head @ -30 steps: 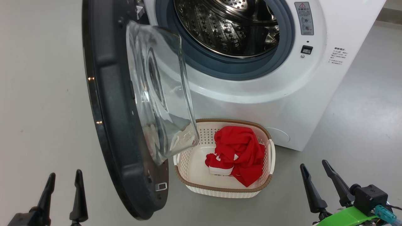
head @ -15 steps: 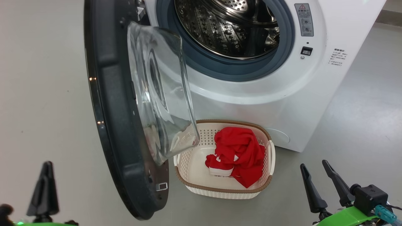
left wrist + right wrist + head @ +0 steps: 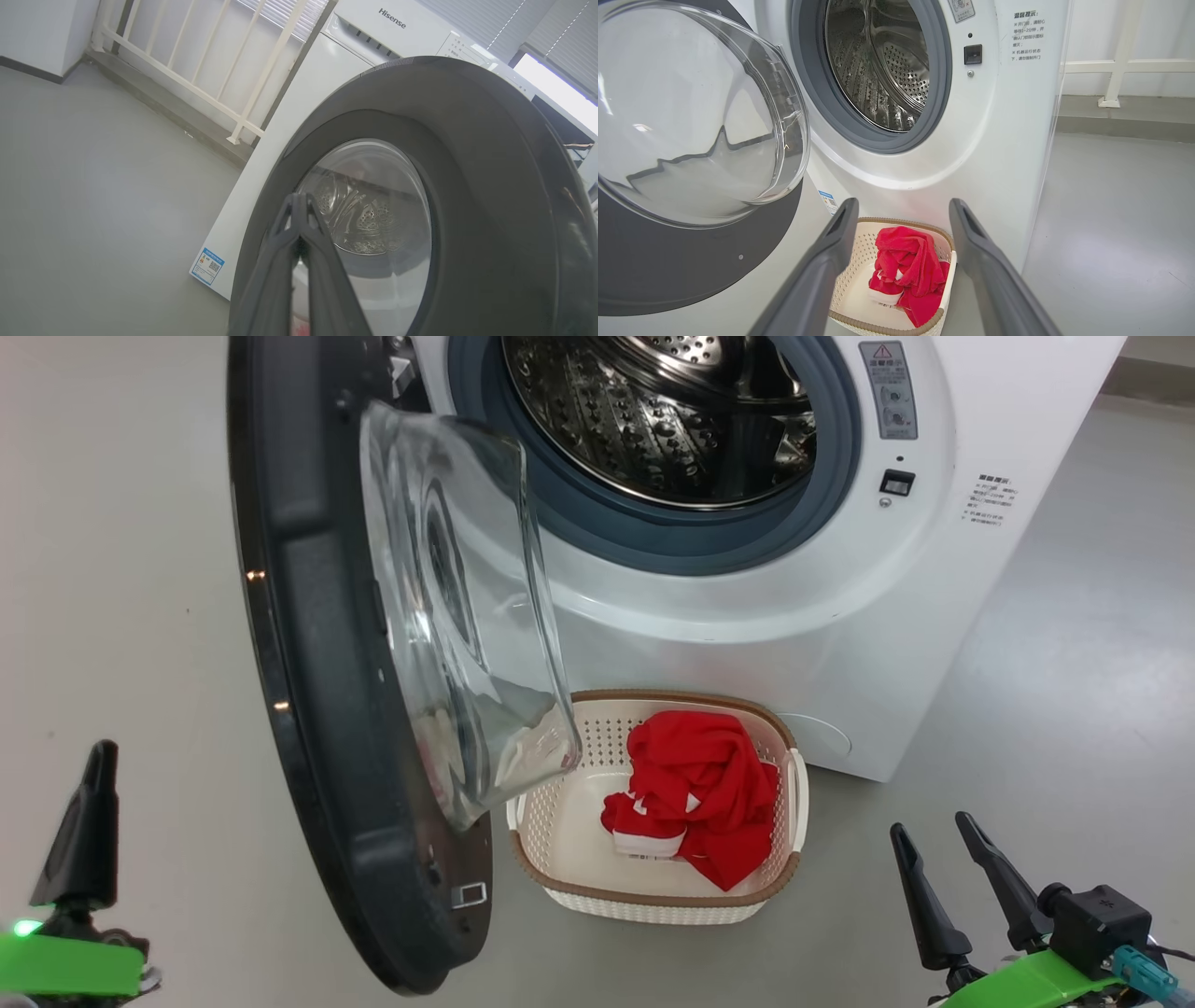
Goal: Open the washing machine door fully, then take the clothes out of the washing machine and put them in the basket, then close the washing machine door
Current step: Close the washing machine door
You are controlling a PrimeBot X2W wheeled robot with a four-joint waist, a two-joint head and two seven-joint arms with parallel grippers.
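Left gripper [image 3: 98,756] is sitting with fingers pressed together, pinching nothing, off to the outer side of the open washing machine door [image 3: 308,644]. Right gripper [image 3: 931,826] is hanging spread wide, empty. The clothes [image 3: 700,784] are lying in the basket [image 3: 653,896] by the washing machine [image 3: 747,635].

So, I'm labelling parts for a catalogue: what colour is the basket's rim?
The basket has a brown, woven-look rim; the head view shows it best.

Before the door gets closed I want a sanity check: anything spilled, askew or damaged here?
Nothing stands out. The clothes lie bunched inside the basket, which stands upright before the washing machine; the washing machine door hangs open and looks intact.
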